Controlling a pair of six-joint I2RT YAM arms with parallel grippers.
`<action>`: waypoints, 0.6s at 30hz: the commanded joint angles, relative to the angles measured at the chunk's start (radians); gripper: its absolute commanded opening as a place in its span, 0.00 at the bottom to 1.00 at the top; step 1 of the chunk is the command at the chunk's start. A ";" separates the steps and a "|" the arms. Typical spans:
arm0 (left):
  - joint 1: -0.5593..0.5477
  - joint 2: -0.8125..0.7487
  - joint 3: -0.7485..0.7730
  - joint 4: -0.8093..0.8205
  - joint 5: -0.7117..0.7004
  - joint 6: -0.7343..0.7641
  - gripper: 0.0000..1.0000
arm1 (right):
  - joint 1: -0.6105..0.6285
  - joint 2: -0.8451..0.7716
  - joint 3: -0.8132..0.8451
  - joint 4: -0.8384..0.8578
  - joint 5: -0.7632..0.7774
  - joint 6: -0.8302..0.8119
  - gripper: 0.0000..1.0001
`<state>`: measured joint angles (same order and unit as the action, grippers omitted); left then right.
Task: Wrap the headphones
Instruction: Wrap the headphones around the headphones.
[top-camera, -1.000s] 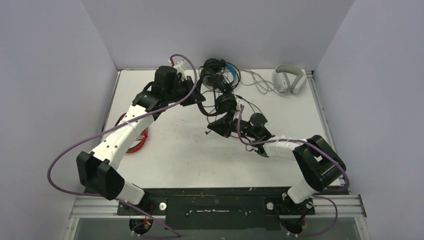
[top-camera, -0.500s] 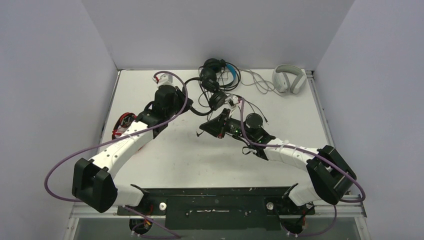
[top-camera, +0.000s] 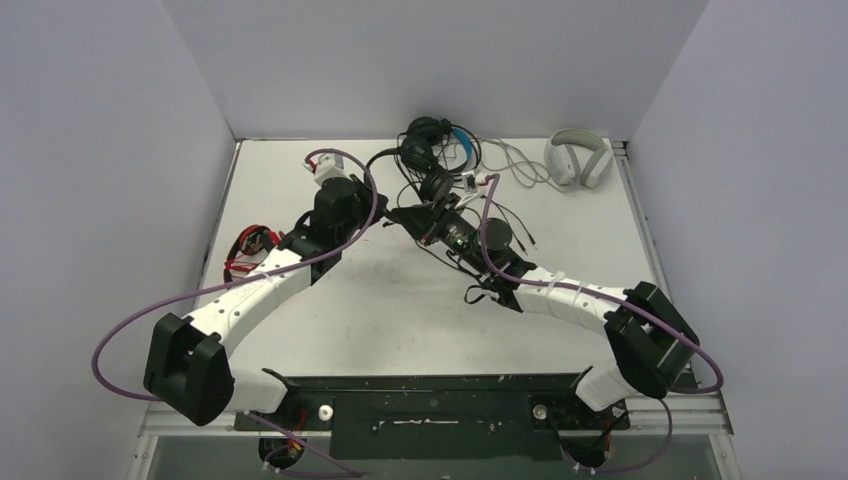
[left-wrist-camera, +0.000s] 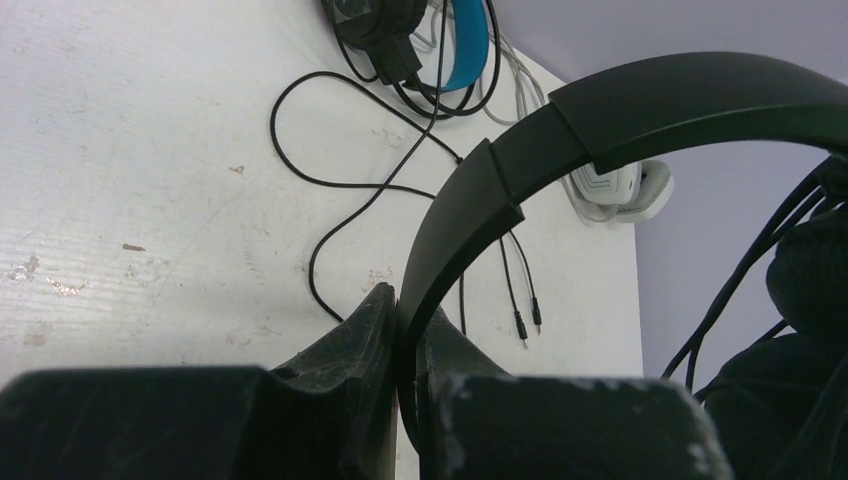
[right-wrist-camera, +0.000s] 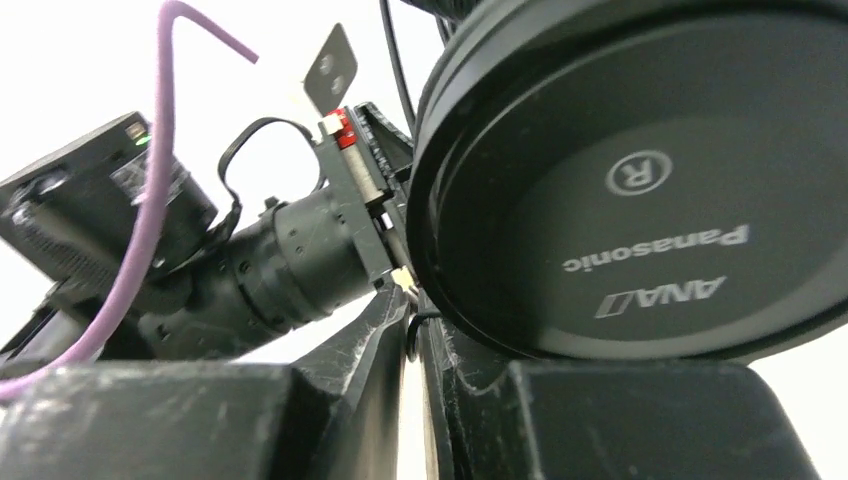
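Black earcup (right-wrist-camera: 640, 180): circled "R", "Panasonic" (both upside down); smaller mark beneath unclear.

The black headset (top-camera: 437, 187) hangs raised mid-table; blue headset (top-camera: 462, 148) and white headset (top-camera: 578, 158) lie behind.

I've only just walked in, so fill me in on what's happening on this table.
Both arms are working on the small black headset near the far middle of the table. The left gripper is clamped on its headband. The right gripper sits beside the ear cup marked R, fingers nearly together, apparently pinching the thin cable. The blue-trimmed headset and white-grey headset lie at the back with loose cables.
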<state>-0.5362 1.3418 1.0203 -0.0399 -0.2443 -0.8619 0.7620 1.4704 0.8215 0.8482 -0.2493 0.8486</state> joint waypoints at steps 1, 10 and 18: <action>-0.028 -0.028 -0.009 0.064 0.020 -0.013 0.00 | 0.068 0.042 0.069 -0.001 0.329 0.060 0.17; -0.042 -0.057 -0.029 -0.045 -0.018 0.012 0.00 | 0.105 0.077 0.114 -0.096 0.604 0.200 0.17; -0.042 -0.047 -0.043 -0.069 -0.020 0.028 0.00 | 0.125 0.088 0.214 -0.308 0.713 0.329 0.32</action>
<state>-0.5632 1.3258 0.9745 -0.0788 -0.3038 -0.8776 0.9039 1.5520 0.9489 0.6273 0.3214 1.0969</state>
